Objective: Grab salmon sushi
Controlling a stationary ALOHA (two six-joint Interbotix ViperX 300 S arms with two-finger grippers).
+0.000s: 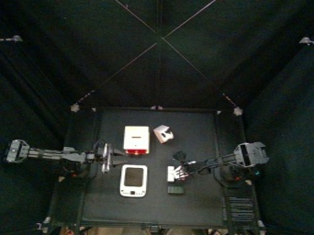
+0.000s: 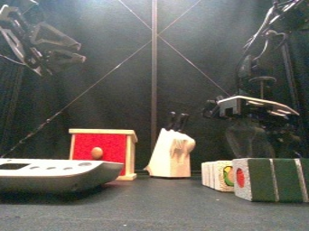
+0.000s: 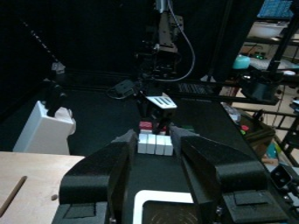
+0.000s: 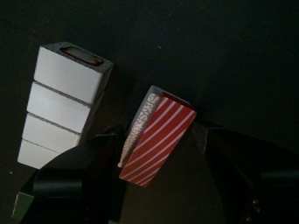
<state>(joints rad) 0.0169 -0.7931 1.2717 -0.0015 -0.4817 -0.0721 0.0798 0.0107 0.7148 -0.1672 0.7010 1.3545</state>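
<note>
The salmon sushi (image 4: 163, 122) is a small oblong piece, red with thin white stripes and a white side. It lies on the black table between the two jaws of my right gripper (image 4: 156, 162), which stands open around it, one jaw on each side. My right gripper (image 1: 186, 170) reaches in from the right to the table's middle right. My left gripper (image 3: 156, 140) is open and empty, over the white phone-like device (image 1: 135, 180). From it I look across at the right gripper (image 3: 159, 101) above the small pieces.
A row of white toy pieces (image 4: 65, 101) lies right beside the sushi. A red-and-white box (image 1: 135, 138) and a white knife block (image 1: 163, 135) stand behind. A small dark block (image 1: 175, 190) sits near the front edge. The same row of pieces (image 2: 254, 178) stands close to the front camera.
</note>
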